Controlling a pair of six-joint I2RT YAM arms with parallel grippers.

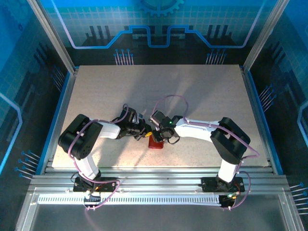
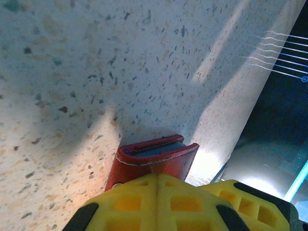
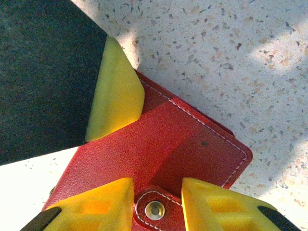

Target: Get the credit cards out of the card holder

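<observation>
I count one small dark red stitched two-leaf card holder (image 1: 155, 142) on the speckled pale stone-look tabletop (image 1: 192, 91), near the front edge and midway between my two arms; both wrists meet over it.

From the left wrist I see the card holder (image 2: 154, 161) edge-on against the tabletop (image 2: 96, 72), its two red leaves nearly together; between them shows the edge of one blue card (image 2: 159, 149); other cards I cannot make out. The left fingers (image 2: 130, 202), two yellow pads, are pressed fully together, and the near edge of the card holder runs in under their tips; whether a leaf is pinched there I cannot tell.

From the right wrist the card holder (image 3: 163, 144) lies closed, outer face up, on the tabletop (image 3: 231, 57); one left finger (image 3: 113, 91) rests on its far corner. The right fingers (image 3: 96, 207) stand parted, one on each side of the single red strap tab (image 3: 169, 211) with its one metal snap (image 3: 155, 210), each just beside the tab.
</observation>
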